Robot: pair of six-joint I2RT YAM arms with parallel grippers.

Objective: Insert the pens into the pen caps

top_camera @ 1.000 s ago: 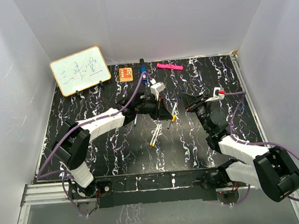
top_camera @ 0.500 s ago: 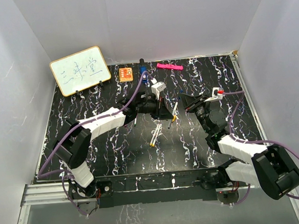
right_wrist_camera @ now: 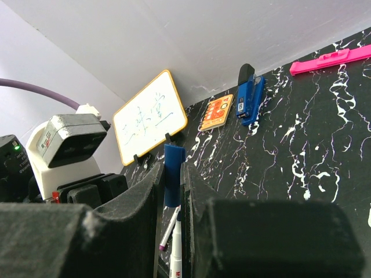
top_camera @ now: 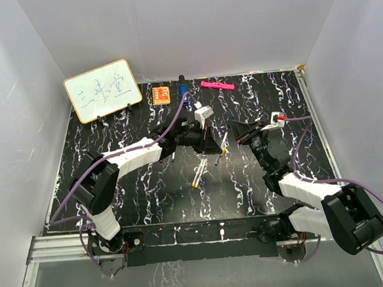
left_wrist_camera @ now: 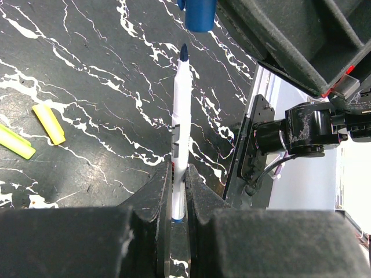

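Table (top_camera: 156, 198): black marbled top, with spare pens (top_camera: 199, 172) lying near its middle, between the two arms
Left gripper (left_wrist_camera: 178, 174): jaws almost closed, pinching the blue-tipped pen (left_wrist_camera: 181, 127) at its rear end, so the barrel sticks straight out ahead
Right gripper (right_wrist_camera: 172, 196): fingers parted only by the blue cap (right_wrist_camera: 173, 171) clamped between them, its mouth left free
Pen to cap: in the left wrist view the tip sits just short of the cap's mouth, not touching, and a little toward the cap's left edge
Handling, pen: likely light, stiff and smooth; held so far back it may pivot, so push gently along its axis
Handling, cap: tiny and probably slippery; the hold around its body looks right
Yellow cap (left_wrist_camera: 49, 123): loose on the table beside the held pen
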